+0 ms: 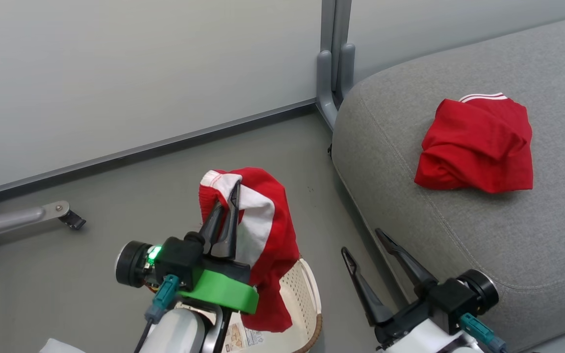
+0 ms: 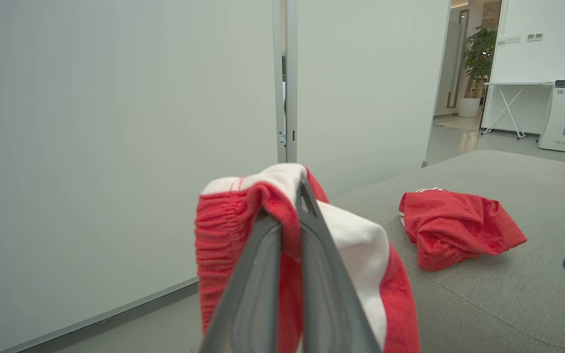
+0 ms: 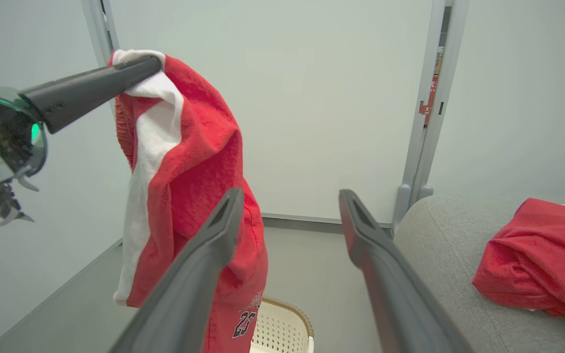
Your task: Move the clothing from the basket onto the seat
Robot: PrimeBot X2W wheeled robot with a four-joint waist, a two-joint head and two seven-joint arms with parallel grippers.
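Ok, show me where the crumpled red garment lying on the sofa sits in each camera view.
Head view: the crumpled red garment lies upper right, on the sofa cushion.
Left wrist view: right of centre, on the same cushion.
Right wrist view: lower right, cut off by the picture's right edge.
Shared landmark: the grey partition post by the cushion's corner, left of the garment in every view.
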